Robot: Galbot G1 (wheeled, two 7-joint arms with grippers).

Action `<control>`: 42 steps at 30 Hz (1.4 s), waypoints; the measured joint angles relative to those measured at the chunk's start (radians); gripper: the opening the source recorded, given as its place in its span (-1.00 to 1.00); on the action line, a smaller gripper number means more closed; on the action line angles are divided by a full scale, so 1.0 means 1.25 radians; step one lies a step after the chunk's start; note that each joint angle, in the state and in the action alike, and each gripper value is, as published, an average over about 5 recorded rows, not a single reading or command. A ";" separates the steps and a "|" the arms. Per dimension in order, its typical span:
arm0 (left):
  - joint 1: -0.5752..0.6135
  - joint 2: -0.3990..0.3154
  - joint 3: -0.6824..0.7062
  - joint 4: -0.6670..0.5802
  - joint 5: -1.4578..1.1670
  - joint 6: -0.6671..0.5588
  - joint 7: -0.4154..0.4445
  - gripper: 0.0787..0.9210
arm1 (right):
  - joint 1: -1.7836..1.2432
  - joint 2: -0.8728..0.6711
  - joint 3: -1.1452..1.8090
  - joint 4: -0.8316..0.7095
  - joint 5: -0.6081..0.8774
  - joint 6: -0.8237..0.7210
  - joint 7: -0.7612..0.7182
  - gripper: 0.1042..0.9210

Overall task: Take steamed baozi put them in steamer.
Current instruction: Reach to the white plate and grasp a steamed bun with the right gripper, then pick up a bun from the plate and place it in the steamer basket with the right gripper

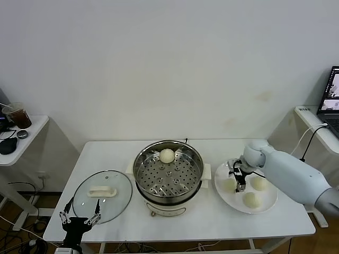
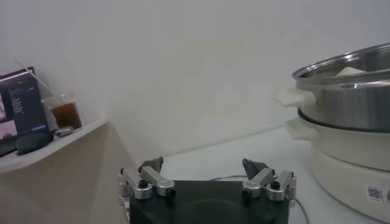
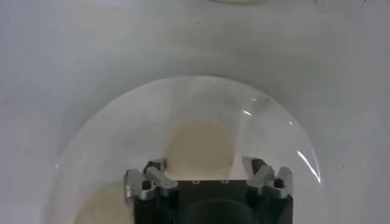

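The right gripper hangs spread over a steamed baozi on the white plate. The bun looks soft and light, so a gentle grip across its sides suits. The steamer already holds one.

one baozi in steamer, three on plate
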 measured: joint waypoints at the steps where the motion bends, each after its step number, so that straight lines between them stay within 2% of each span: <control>1: 0.000 0.000 0.000 0.000 0.000 0.000 0.000 0.77 | 0.000 0.001 0.000 -0.001 -0.001 -0.001 0.000 0.27; 8: 0.000 0.001 -0.001 -0.003 0.000 -0.001 0.000 0.77 | 0.003 -0.001 -0.001 0.004 -0.001 -0.005 -0.006 -0.02; 14: -0.002 0.004 -0.001 -0.006 -0.002 -0.001 0.000 0.77 | 0.022 -0.019 -0.012 0.028 0.012 -0.014 -0.014 -0.16; 21: -0.012 0.014 0.005 -0.009 -0.007 0.000 0.002 0.77 | 0.106 -0.079 -0.048 0.093 0.078 -0.038 -0.028 -0.14; 29: -0.024 0.029 0.015 -0.009 -0.012 0.001 0.004 0.77 | 0.338 -0.114 -0.173 0.199 0.239 -0.101 -0.026 -0.12; 36: -0.020 0.039 0.013 -0.011 -0.016 0.000 0.006 0.77 | 0.526 -0.059 -0.293 0.293 0.417 -0.190 0.009 -0.11; 42: -0.025 0.038 0.012 -0.009 -0.017 0.001 0.010 0.77 | 0.577 0.027 -0.346 0.332 0.530 -0.274 0.064 -0.11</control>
